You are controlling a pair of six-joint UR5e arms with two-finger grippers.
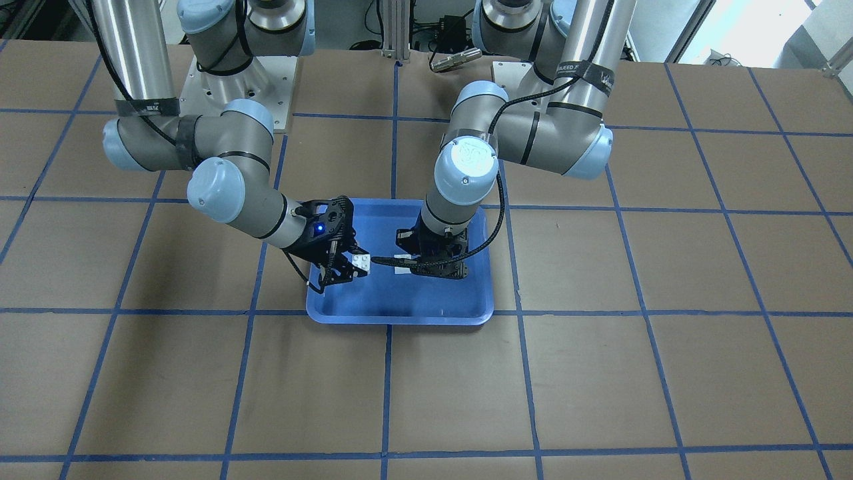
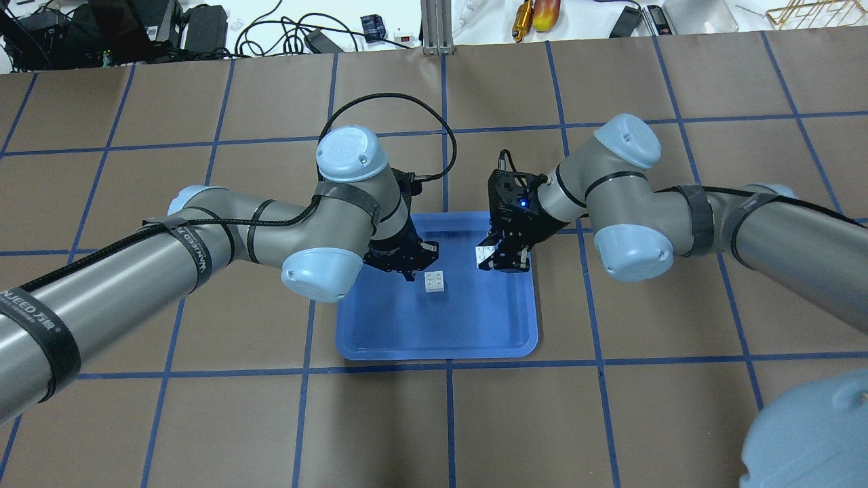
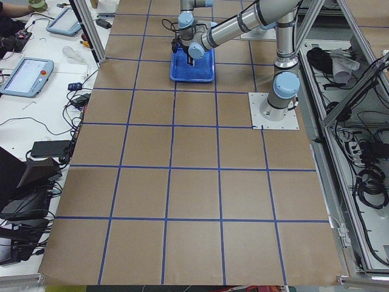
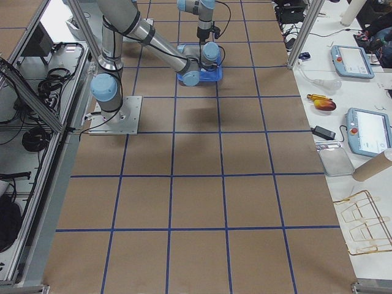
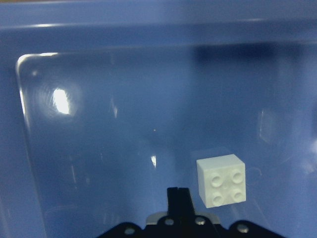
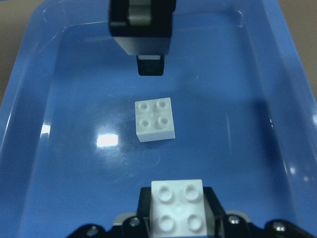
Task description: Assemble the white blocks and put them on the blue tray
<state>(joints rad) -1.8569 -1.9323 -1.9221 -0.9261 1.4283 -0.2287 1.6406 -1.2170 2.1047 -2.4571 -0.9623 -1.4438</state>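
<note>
Blue plastic lies under both my hands: the blue tray (image 2: 441, 329) sits on the table (image 2: 610, 420), and the two white blocks are over it but not yet joined. My right hand (image 2: 491, 259) clamps the held block (image 6: 177, 206) by its sides, studs up, clear of the tray floor. The loose block (image 2: 435, 281) rests studs up on that floor, between my two hands. My left hand (image 5: 177, 210) hangs just beside it, fingers drawn together with nothing between them.

The join is where I expect trouble. From my right wrist the loose block looks turned a little against the held one. If I press down that way, the studs may not seat. The tray floor looks glossy, so an off-square push could send the loose block sliding or tip it, since nothing steadies it. The held block sits at the very tips of my fingers and might twist under load.

My left hand stands right behind the loose block on my right hand's line of approach, so the two hands could knock together. A braided cable (image 2: 386, 102) loops off my left wrist, and the raised tray rim hems in any low, sideways approach. Loose tools and leads lie along the table's far edge, well apart from the tray.
</note>
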